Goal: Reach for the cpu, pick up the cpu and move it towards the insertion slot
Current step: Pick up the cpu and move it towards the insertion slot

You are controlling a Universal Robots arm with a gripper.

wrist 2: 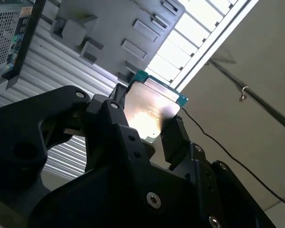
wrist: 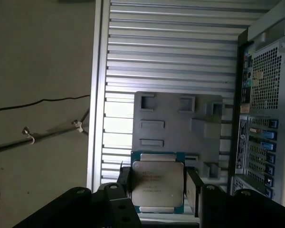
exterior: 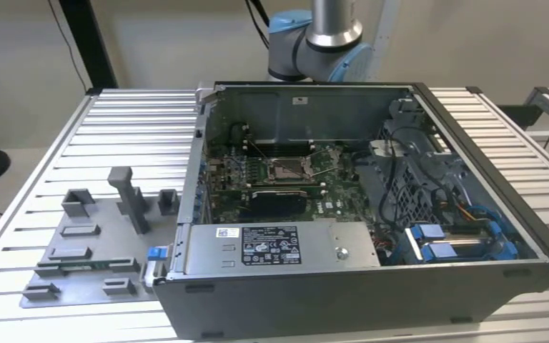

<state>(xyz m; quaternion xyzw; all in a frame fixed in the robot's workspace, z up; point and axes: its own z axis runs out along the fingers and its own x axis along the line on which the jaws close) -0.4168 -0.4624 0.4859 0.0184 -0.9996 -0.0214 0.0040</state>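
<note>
The gripper (wrist: 159, 186) is clamped on the cpu (wrist: 157, 183), one black finger (wrist: 125, 183) on each side edge and the silvery face showing in both wrist views. The chip hangs up in the air over the grey fixture plate (wrist: 175, 123). The computer case (wrist: 266, 95) sits just beside that plate. In the exterior view, the insertion slot (exterior: 284, 168) is down inside the case, well apart from the plate.

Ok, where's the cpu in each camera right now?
First wrist view: the cpu is clamped in the hand, with the grey fixture plate behind it.
Second wrist view: the cpu is tilted in the hand, with the plate beyond.
Exterior view: the plate lies at the exterior view's left of the computer case.
Shared landmark: the grey fixture plate.
</note>
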